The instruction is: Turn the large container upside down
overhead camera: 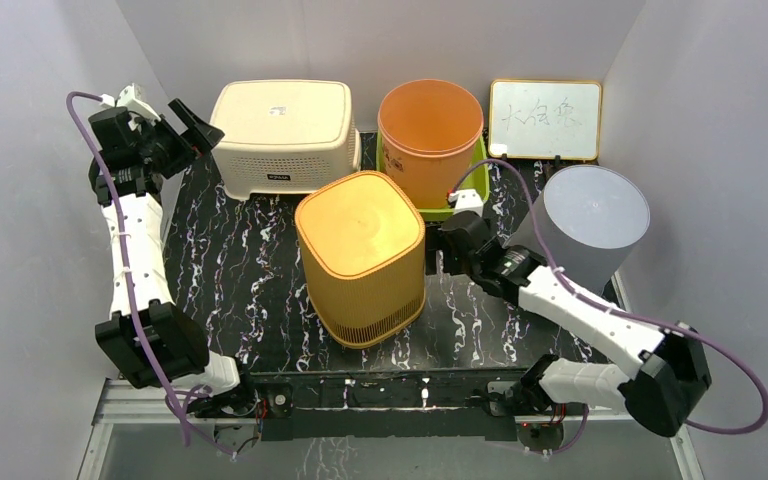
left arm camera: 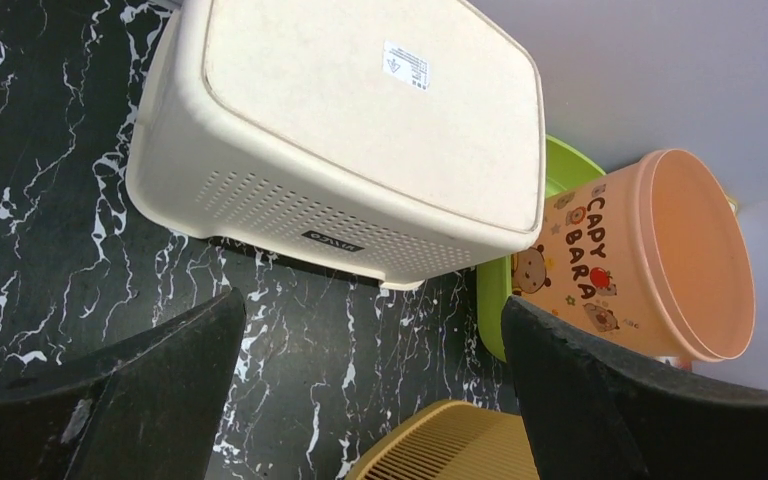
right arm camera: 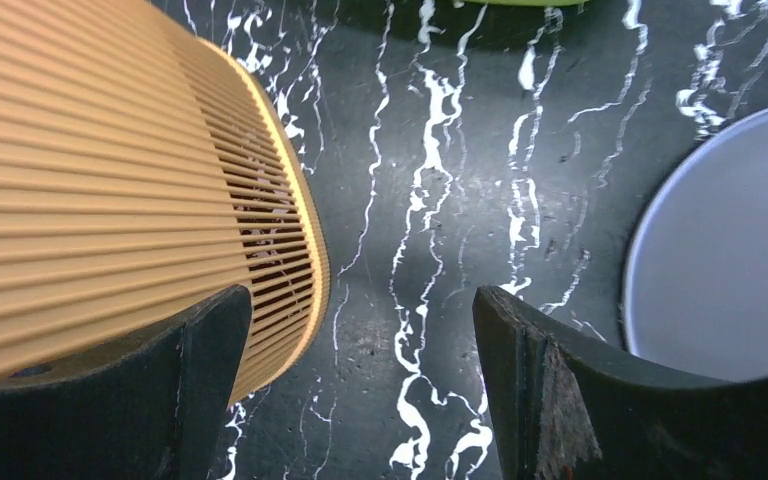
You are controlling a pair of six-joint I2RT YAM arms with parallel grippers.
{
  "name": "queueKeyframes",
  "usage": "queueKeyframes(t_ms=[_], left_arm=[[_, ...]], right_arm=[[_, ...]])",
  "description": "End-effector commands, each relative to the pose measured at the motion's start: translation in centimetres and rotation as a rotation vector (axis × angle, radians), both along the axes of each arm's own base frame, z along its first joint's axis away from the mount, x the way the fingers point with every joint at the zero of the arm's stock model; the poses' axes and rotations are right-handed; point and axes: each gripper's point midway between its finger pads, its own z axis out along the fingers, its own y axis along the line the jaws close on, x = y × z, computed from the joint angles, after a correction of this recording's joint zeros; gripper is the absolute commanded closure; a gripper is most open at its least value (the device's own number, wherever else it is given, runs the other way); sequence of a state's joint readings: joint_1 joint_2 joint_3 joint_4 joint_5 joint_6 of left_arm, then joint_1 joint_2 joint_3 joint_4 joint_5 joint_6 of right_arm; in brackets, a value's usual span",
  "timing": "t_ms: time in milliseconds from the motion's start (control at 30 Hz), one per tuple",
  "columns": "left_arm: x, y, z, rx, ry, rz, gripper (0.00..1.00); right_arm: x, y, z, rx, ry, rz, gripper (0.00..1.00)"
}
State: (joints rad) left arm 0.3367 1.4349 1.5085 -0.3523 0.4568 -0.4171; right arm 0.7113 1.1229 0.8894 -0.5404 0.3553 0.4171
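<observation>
The large container (overhead camera: pixel 360 255) is a yellow ribbed bin in the middle of the black marble table (overhead camera: pixel 250 270), with its closed base facing up and its slotted rim on the table. In the right wrist view the large container (right arm camera: pixel 90 180) fills the left side. My right gripper (overhead camera: pixel 440 252) is low beside the bin's right wall. It stands open (right arm camera: pixel 360 310) with only table between its fingers, and its left finger (right arm camera: pixel 190 380) overlaps the bin's wall. My left gripper (overhead camera: pixel 198 128) is raised at the back left, open (left arm camera: pixel 375 310) and holding nothing, and the bin's edge (left arm camera: pixel 450 445) shows below it.
A cream perforated basket (overhead camera: pixel 282 135) sits upside down at the back. An orange bucket (overhead camera: pixel 430 135) stands in a green tray (overhead camera: pixel 475 180). A grey cylinder (overhead camera: pixel 585 225) is close behind my right arm. A whiteboard (overhead camera: pixel 545 118) leans on the back wall.
</observation>
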Motion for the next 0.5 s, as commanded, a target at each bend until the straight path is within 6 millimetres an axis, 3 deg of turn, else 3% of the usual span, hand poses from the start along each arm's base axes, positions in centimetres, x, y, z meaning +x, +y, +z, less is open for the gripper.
queueKeyframes(t_ms=[0, 167, 467], left_arm=[[-0.5, -1.1, 2.2, 0.009, -0.032, -0.052, 0.02], [-1.4, -2.0, 6.1, 0.026, -0.111, -0.080, 0.02], [-5.1, -4.9, 13.2, 0.007, -0.284, -0.156, 0.02]], right_arm=[[1.5, 4.6, -0.3, 0.087, -0.038, 0.077, 0.20], [1.7, 10.6, -1.9, 0.125, -0.017, 0.195, 0.20], [2.0, 23.8, 0.1, 0.258, -0.070, 0.395, 0.20]])
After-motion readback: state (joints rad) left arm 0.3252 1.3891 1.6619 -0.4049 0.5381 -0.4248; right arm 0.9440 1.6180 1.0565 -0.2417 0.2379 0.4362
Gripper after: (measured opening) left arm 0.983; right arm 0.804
